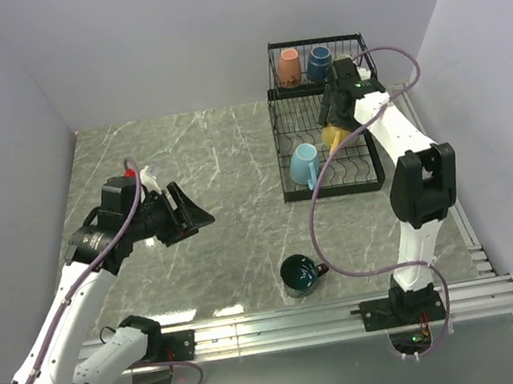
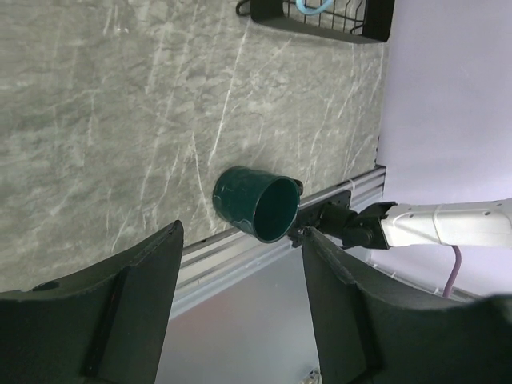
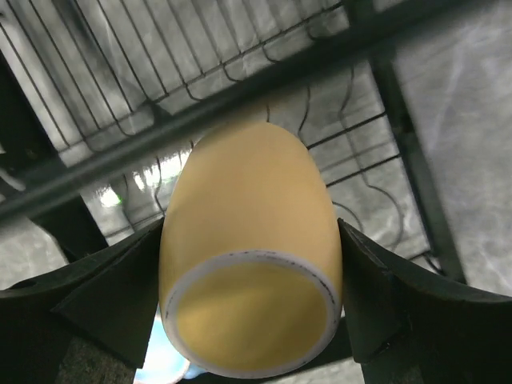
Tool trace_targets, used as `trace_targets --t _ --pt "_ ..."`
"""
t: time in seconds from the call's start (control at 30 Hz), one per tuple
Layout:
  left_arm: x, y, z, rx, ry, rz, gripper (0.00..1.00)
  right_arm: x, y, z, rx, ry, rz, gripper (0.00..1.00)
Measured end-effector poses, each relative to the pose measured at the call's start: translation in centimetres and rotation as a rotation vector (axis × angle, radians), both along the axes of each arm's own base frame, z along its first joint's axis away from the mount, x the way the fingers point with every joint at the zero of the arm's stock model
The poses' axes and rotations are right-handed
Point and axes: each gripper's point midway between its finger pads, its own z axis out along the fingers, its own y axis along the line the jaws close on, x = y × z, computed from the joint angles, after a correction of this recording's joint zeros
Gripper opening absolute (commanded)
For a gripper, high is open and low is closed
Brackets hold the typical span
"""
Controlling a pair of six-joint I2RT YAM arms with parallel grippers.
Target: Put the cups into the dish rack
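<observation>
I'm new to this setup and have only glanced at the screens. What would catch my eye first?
The right gripper holds a yellow cup over the lower part of the black dish rack, at the far right of the table. A dark teal cup sits alone near the table's front edge, with the open left gripper hovering to its left.

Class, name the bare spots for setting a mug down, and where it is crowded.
Free: marble table between the left fingers and the dish rack; also left of the teal mug. Crowded: the rack's middle, where right fingers grip the yellow mug beside the light blue mug.
</observation>
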Motion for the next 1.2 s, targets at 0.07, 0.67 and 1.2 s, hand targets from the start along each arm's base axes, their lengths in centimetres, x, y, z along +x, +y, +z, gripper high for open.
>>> trace_targets --t 0.07,0.67,1.2 --pt "-0.4 0.4 0.2 0.003 -0.006 0.018 0.67 0.2 0.4 -0.6 -0.007 0.009 0.005 0.00" --pt "-3.6 3.2 0.6 -0.052 0.010 0.218 0.67 2.0 2.2 -4.5 -0.043 -0.103 -0.017 0.00" --pt "-2.5 2.8 -1.1 -0.013 0.081 0.220 0.66 -1.1 3.1 -6.5 0.006 -0.038 0.031 0.00"
